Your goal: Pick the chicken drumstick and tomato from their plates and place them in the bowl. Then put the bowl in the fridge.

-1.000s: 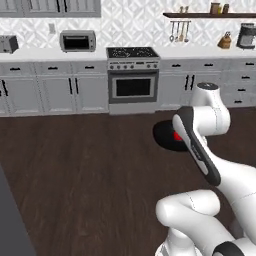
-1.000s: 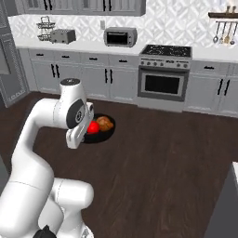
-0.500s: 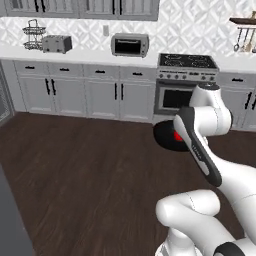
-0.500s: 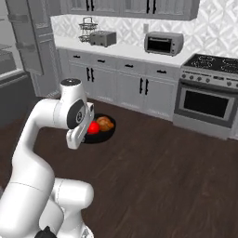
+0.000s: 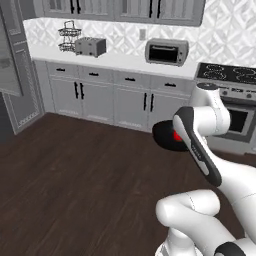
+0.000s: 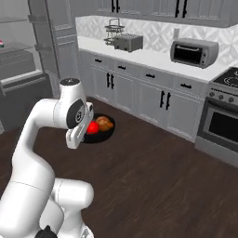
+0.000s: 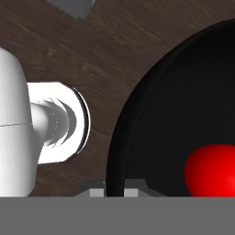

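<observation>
My gripper [image 7: 114, 192] is shut on the rim of the glossy black bowl [image 7: 183, 87] and holds it level above the dark wood floor. The red tomato [image 7: 213, 169] lies inside it. From the right base view the bowl [image 6: 100, 136] hangs beside my forearm, with the tomato [image 6: 93, 128] and the golden-brown chicken drumstick [image 6: 105, 123] side by side in it. In the left base view the arm covers most of the bowl [image 5: 163, 135], and a bit of the tomato [image 5: 177, 135] peeks out. The fridge [image 6: 18, 69] stands open at the left, its shelves visible. The plates are out of view.
The fridge's grey door [image 5: 11, 55] stands open at the far left. Grey cabinets run along the back under a white counter [image 5: 115, 60] with a toaster [image 5: 90, 46], a wire rack [image 5: 69, 37] and a toaster oven [image 5: 166, 51]. A stove [image 6: 222, 116] stands at the right.
The whole picture has slid right, so the base has turned left: the stove has moved toward the right edge and the open fridge has come into view. The bowl stays in my shut gripper.
</observation>
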